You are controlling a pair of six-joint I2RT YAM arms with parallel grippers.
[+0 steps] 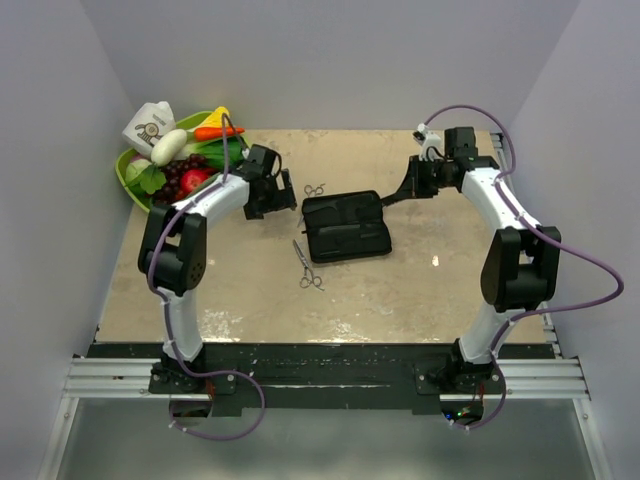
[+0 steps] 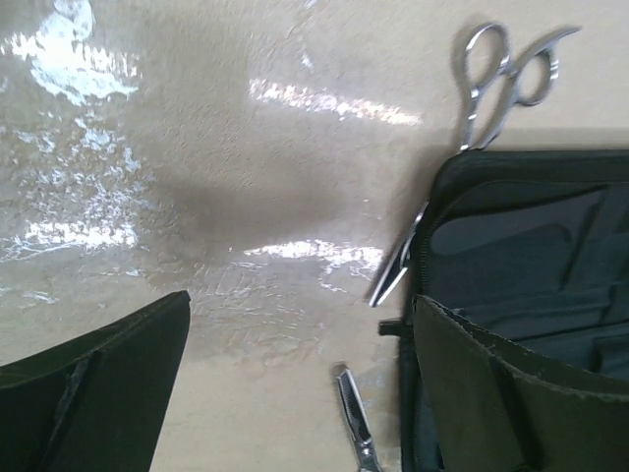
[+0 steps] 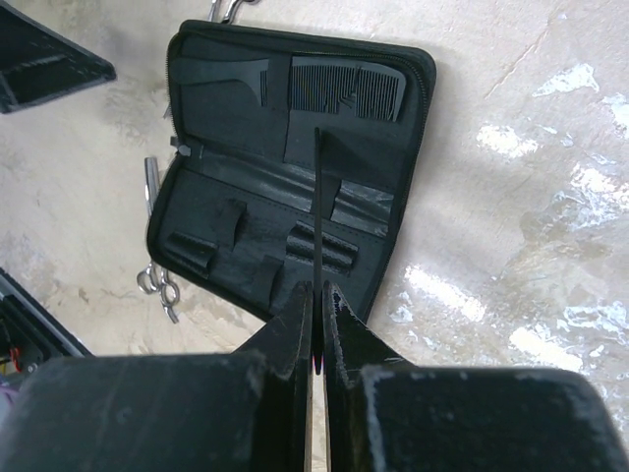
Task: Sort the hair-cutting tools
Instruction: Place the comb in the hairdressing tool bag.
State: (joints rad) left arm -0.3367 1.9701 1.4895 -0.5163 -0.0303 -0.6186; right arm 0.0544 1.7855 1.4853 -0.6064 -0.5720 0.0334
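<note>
Right fingers (image 3: 303,313) clamp a thin black comb (image 3: 317,206) over the case (image 3: 246,187); left fingers (image 2: 108,383) spread wide, empty.

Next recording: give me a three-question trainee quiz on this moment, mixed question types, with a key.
1. Count: how many slim silver metal scissors lie on the beige table?
2. Multiple choice: what does the right pincer grip? A) scissors B) a thin straight black comb C) nothing
3. True or false: the left pincer is shut.
Key: 1 two; 2 B; 3 false, it stands open.
</note>
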